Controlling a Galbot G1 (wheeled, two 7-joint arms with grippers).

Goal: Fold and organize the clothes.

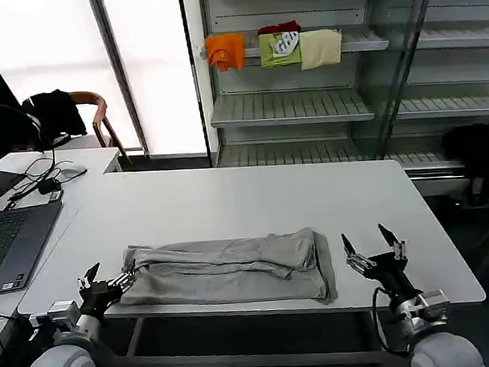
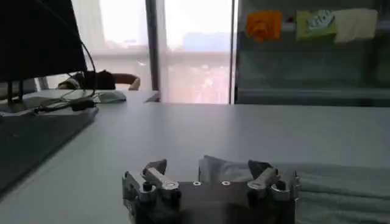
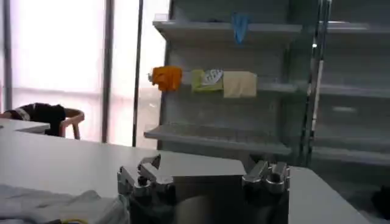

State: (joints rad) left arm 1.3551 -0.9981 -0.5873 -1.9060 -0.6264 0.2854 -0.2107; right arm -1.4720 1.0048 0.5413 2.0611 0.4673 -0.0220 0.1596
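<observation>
**Folded grey shirt lies between two spread grippers at the table's near edge**

At the far left of the head view, an open laptop sits on a side desk, with cables and a mouse behind it and a wooden chair with dark cloth draped over it farther back. The white table fills the middle of the scene.

The left gripper hovers low at the table's near left corner, its fingers spread apart and pointing toward the shirt. The tip of one finger is right at the left end of the cloth; whether it touches cannot be told. In the left wrist view the same gripper shows its two fingers wide apart, with the pale edge of the shirt lying just beyond and between them.

The light grey shirt lies flat on the near part of the table, folded into a long band that runs left to right, with soft creases along its length and a thicker fold at its right end.

Just to the right of the shirt, apart from it, the right gripper stands above the table's near right edge, its two fingers open in a wide V and holding nothing. In the right wrist view the gripper is likewise spread, and a bunched piece of the grey cloth shows near it on the table.

Behind the table stands a metal shelf rack. On one upper shelf lie small orange, green and cream garments, side by side.
</observation>
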